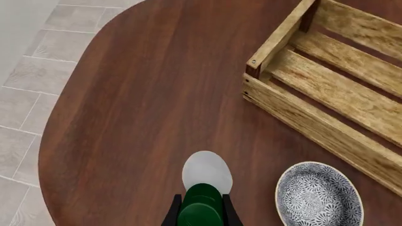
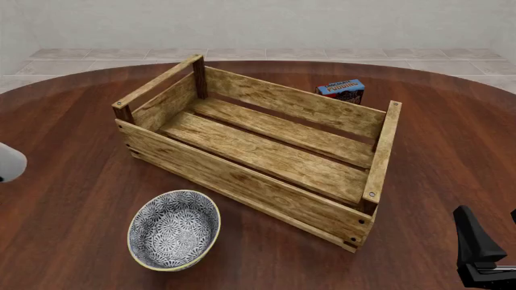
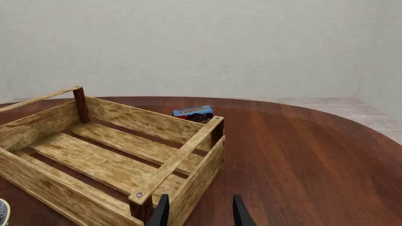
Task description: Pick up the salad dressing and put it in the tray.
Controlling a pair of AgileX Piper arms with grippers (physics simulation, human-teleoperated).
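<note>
Progress at this moment, as I judge it from my remote station: the slim white salad dressing bottle with dark green cap [image 1: 202, 197] is gripped between the black fingers of my left gripper [image 1: 201, 214], cap toward the wrist camera and white body pointing away, and appears to be held clear above the dark brown wooden table [image 1: 138, 103]. In the front view only a white rounded end [image 2: 9, 162] shows at the far left edge, well left of the large light-brown slatted wooden tray [image 2: 241, 175], whose floor holds nothing. Pick-up therefore looks done; carrying rightward over the tray's rail and releasing remain. The label is hidden from me; the visible body is plain, smooth white. A blue-and-white patterned bowl [image 2: 174, 229] sits just near of the tray, and a small blue pudding box [image 2: 340, 90] behind its far wall. My right gripper [image 3: 199, 212] stands parted and empty at the tray's right end.
</note>
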